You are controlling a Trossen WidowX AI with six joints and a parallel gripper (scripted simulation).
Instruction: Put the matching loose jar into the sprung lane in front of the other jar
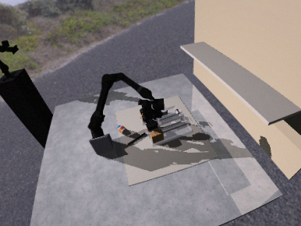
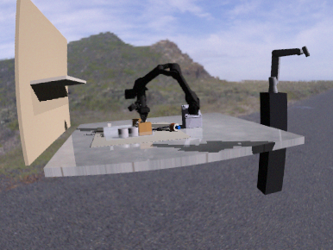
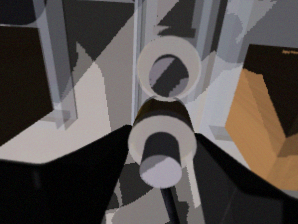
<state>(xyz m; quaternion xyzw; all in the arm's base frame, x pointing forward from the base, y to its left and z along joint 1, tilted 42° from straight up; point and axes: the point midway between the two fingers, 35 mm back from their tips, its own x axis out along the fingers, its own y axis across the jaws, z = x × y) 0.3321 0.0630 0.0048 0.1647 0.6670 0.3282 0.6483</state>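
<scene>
My gripper (image 1: 152, 128) (image 2: 143, 121) (image 3: 162, 135) is shut on a jar (image 3: 161, 172) with a pale ring-shaped shoulder and a grey round top. A second jar (image 3: 169, 75) with a similar pale ring stands straight beyond it, between the clear rails of the lane (image 3: 134, 65). In the wrist view the held jar is in line with the lane, on its near side, and its dark body reaches up to the other jar's ring. Whether the two touch, and whether the held jar's base is on the lane floor, cannot be told. The pusher plate and front stop are not clearly visible.
An orange-brown block (image 1: 157, 135) (image 2: 145, 128) (image 3: 255, 130) stands right of the lane in the wrist view; a dark block (image 3: 25, 85) is at left. A red, white and blue jar (image 1: 122, 129) (image 2: 174, 127) lies nearer the arm's base. Pale cylinders (image 2: 123, 132) stand beside the orange-brown block.
</scene>
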